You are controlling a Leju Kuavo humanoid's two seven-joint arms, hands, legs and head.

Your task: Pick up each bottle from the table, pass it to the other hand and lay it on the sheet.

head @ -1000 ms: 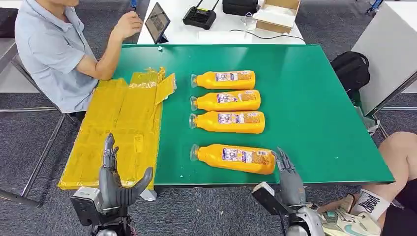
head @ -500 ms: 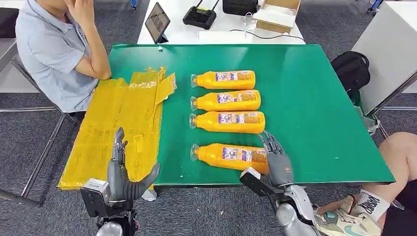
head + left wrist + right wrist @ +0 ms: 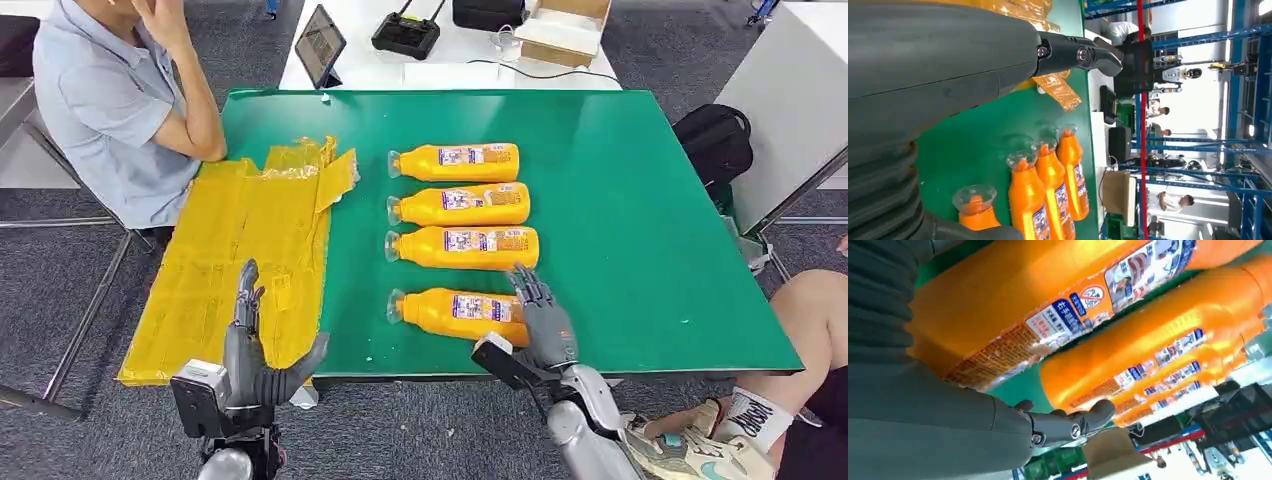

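Right hand point(image 3: 540, 318) has advanced over the base end of the nearest bottle point(image 3: 455, 312), fingers spread and not yet closed — the grasp is beginning. Left hand point(image 3: 258, 350) waits open, empty, above the yellow sheet point(image 3: 215, 260). Contact beneath the right palm is hidden — touching or just above, undeterminable.

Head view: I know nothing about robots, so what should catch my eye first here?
Four orange bottles lie in a row on the green table, caps pointing toward the yellow sheet on its left part. The right hand lies over the base end of the nearest bottle, while the left hand waits open by the sheet's near edge. A person sits at the far left corner.
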